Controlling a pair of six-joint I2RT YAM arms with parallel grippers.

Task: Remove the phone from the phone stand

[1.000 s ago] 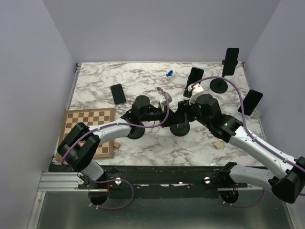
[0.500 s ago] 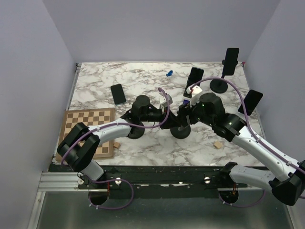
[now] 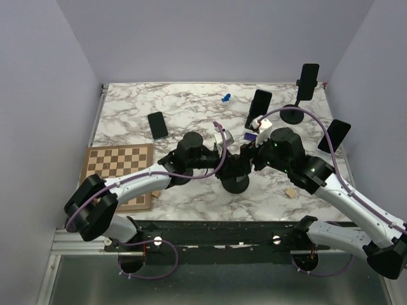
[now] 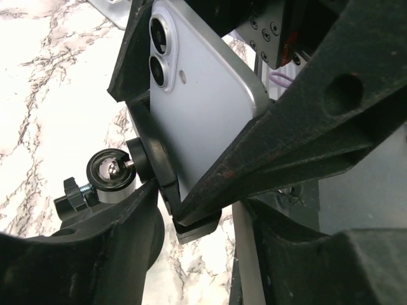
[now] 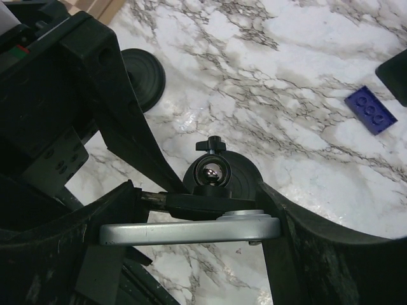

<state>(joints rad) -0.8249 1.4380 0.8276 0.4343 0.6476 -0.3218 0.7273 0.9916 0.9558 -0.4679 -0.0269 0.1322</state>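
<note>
The phone (image 4: 203, 108) has a silver back with two lenses. It sits in the black clamp of the phone stand, whose round base (image 3: 235, 185) is on the marble table. Its ball joint shows in the left wrist view (image 4: 109, 170) and the right wrist view (image 5: 213, 173). My right gripper (image 3: 246, 157) is shut on the phone's silver edges (image 5: 191, 232), one finger on each side. My left gripper (image 3: 226, 163) comes in from the left and is opening at the stand's clamp behind the phone (image 4: 191, 219).
Three more phones stand on stands at the back right (image 3: 259, 108) (image 3: 308, 81) (image 3: 334, 135). A phone (image 3: 158, 125) lies flat at the left. There is a chessboard (image 3: 117, 168), small wooden blocks (image 3: 290, 192), a blue piece (image 3: 225, 98), a purple brick (image 5: 372, 109), and a spare stand base (image 5: 143, 76).
Both grippers, the phone and the stand have shifted together toward the near edge and slightly left. The stand's base has slid nearer on the table.
</note>
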